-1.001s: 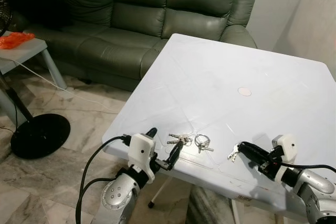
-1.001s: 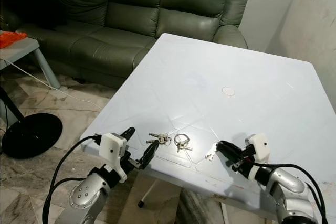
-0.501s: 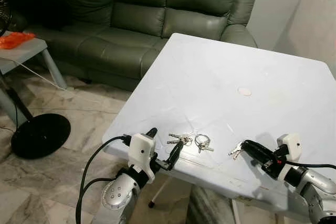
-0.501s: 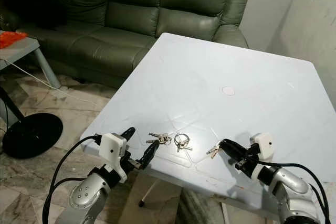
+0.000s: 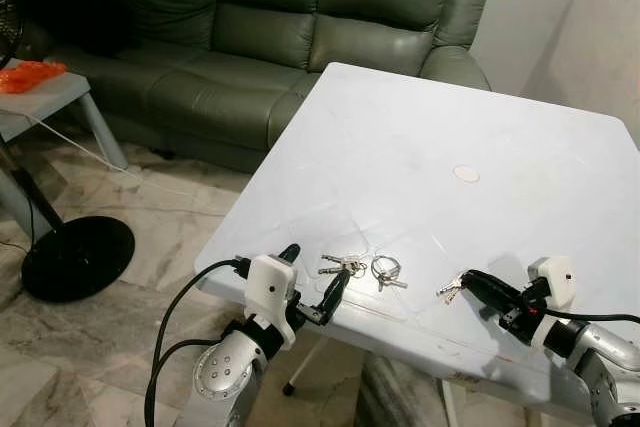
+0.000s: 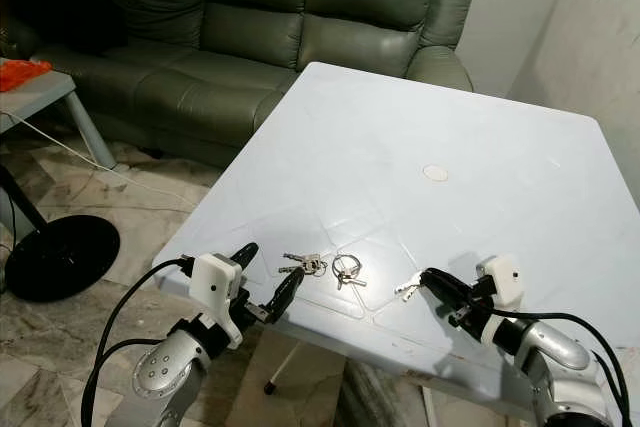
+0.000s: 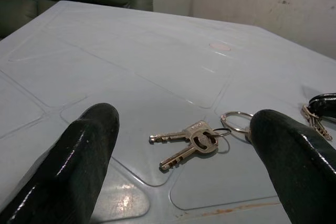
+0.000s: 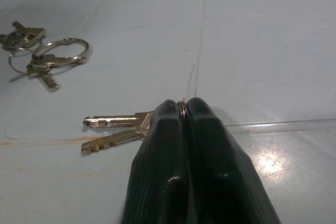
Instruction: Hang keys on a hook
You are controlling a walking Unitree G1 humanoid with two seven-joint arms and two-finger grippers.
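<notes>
My right gripper (image 5: 466, 279) is shut on the ring of a pair of silver keys (image 8: 118, 128), held low over the white table (image 5: 420, 137) near its front edge. The keys' blades (image 5: 447, 291) point toward my left. Two more key sets lie on the table between my arms: a small bunch (image 5: 341, 266) and a ring with short keys (image 5: 386, 271). At the table's front left edge my left gripper (image 5: 315, 266) is open, with the small bunch (image 7: 189, 139) lying just beyond its fingertips.
A dark green sofa (image 5: 270, 27) stands behind the table. On the floor to the left are a fan's black base (image 5: 77, 257) and a grey side table (image 5: 55, 97) with an orange thing (image 5: 30, 75). A small white disc (image 5: 466, 174) lies mid-table.
My right gripper has drawn slightly to the right, taking the pair of keys with it. The left arm and the other two key sets have not moved.
</notes>
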